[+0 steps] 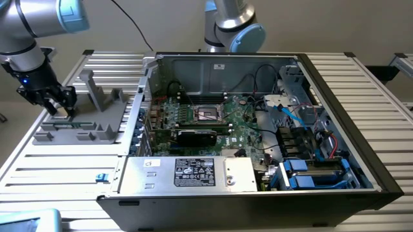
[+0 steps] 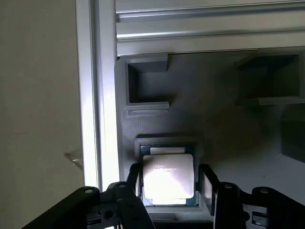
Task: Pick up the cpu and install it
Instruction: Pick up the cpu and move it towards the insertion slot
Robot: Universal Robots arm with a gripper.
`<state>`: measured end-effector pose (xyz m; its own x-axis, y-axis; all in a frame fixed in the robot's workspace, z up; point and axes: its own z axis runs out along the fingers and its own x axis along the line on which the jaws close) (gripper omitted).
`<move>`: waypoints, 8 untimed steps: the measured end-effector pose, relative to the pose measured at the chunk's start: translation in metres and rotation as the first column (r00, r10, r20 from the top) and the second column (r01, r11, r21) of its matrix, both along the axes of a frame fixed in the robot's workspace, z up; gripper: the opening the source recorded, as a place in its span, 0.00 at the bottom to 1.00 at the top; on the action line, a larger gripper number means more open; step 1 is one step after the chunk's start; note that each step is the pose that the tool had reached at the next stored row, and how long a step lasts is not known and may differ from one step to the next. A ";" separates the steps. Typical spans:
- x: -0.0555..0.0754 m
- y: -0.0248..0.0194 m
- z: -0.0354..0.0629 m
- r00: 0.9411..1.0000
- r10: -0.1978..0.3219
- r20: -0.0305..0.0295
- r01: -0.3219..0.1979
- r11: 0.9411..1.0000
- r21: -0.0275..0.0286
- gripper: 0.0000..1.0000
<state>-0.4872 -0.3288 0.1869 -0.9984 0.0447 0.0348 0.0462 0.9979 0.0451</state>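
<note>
The gripper [image 1: 59, 110] is positioned over the grey holder [image 1: 84, 129], at its end toward the exterior view's left, near the worktop [image 1: 65, 166] edge. The cpu [image 2: 168, 177] is seated flat in a holder recess. The jaws are spread wide, with fingers [image 2: 206, 183] flanking it and slim gaps seen on both sides.

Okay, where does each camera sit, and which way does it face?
Exterior view: raised off the arm, looking down on the open black computer case; the arm's tool hangs over a grey plastic fixture at the exterior view's left.
Wrist view: on the wrist, looking down between the tool's fingers at the shiny square cpu.
Shared: tool and fixture.
</note>
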 end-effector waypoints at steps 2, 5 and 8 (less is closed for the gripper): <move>0.000 0.0000 0.0000 1.000 0.000 0.000 0.000 1.000 0.000 0.55; 0.000 0.0000 -0.0001 1.000 0.000 0.000 0.000 1.000 0.001 0.55; 0.000 0.0000 0.0000 1.000 0.000 0.000 0.000 1.000 0.001 0.55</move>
<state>-0.4872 -0.3288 0.1869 -0.9984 0.0447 0.0344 0.0463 0.9979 0.0463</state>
